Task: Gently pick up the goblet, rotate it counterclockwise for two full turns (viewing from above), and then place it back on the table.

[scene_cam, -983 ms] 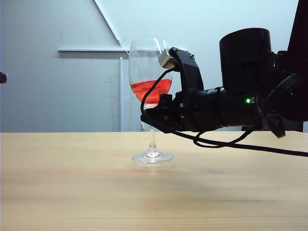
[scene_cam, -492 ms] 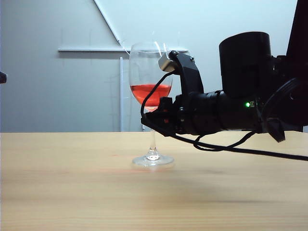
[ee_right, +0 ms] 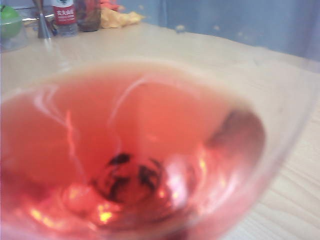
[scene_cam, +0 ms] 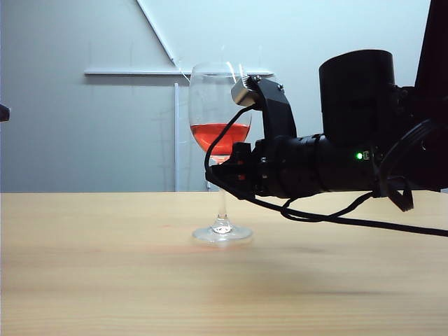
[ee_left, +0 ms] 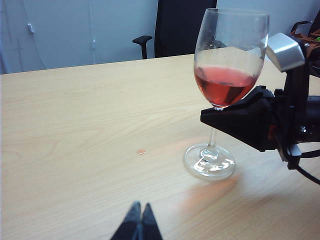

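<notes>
Goblet (scene_cam: pixel 219 133): upright at table (scene_cam: pixel 105 280) centre, foot apparently down.
Right gripper (ee_left: pixel 220 116): from 3 o'clock, clamped on stem beneath bowl.
Left gripper (ee_left: pixel 140 223): closed, empty, near edge.
Technique: open right gripper gently, avoiding sloshing.

A wide, pale tan wooden table (scene_cam: pixel 98 280) with fine horizontal grain is seen. One goblet (scene_cam: pixel 221 140) of clear glass, holding red liquid, stands upright on it, its round flat foot resting on the wood toward the far edge, roughly midway between the side edges. A small reddish spot (ee_left: pixel 141 151) lies on the surface near the foot.
</notes>
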